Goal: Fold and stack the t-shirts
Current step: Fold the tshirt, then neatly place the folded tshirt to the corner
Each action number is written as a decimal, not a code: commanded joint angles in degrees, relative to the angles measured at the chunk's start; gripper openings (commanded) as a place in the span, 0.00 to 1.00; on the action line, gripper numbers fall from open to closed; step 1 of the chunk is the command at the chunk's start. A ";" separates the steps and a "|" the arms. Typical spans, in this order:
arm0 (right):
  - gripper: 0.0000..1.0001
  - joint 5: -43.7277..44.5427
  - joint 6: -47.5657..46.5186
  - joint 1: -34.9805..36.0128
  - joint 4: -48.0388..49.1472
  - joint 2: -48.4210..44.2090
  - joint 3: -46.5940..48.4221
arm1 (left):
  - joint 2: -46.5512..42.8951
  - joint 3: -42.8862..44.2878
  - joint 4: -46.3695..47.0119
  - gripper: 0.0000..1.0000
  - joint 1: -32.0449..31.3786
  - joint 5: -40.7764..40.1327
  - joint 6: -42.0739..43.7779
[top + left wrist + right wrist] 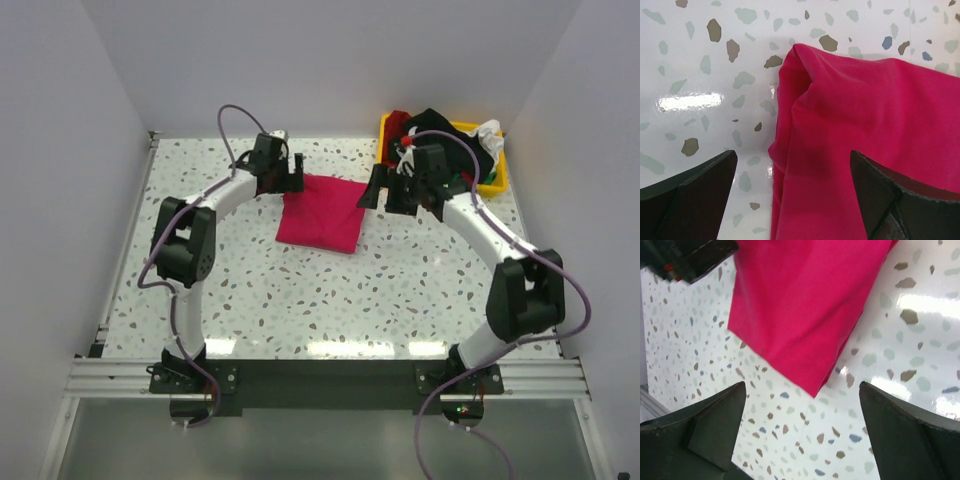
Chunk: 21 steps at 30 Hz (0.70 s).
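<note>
1. One folded pink shirt (322, 212) lies flat on the worktop (300, 300).
2. Left fingers (695, 192) stand wide astride its edge, holding nothing.
3. Right fingers (705, 427) stand wide above its corner, empty.

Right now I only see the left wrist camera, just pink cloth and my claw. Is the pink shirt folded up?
Observer: Yes. From above, the pink t-shirt lies folded in a rough square on the table.
Operator: Any more shirts?
Observer: A heap of other shirts sits in the yellow bin at the far right corner.
Operator: And the other claw?
Observer: The right claw hangs open by the shirt's far right corner, holding nothing.
</note>
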 commanded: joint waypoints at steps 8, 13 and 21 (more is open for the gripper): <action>0.99 7.66 -0.30 0.71 -1.93 -20.26 -13.39 | 7.51 2.19 0.80 0.83 -0.42 4.24 4.66; 0.99 13.56 -0.22 0.62 -4.31 -23.70 -15.50 | 7.43 -0.09 1.58 0.71 -2.09 5.21 4.83; 0.99 18.58 -1.53 0.35 -6.40 -25.98 -16.91 | 9.98 5.08 -3.68 0.00 -3.94 -5.47 6.59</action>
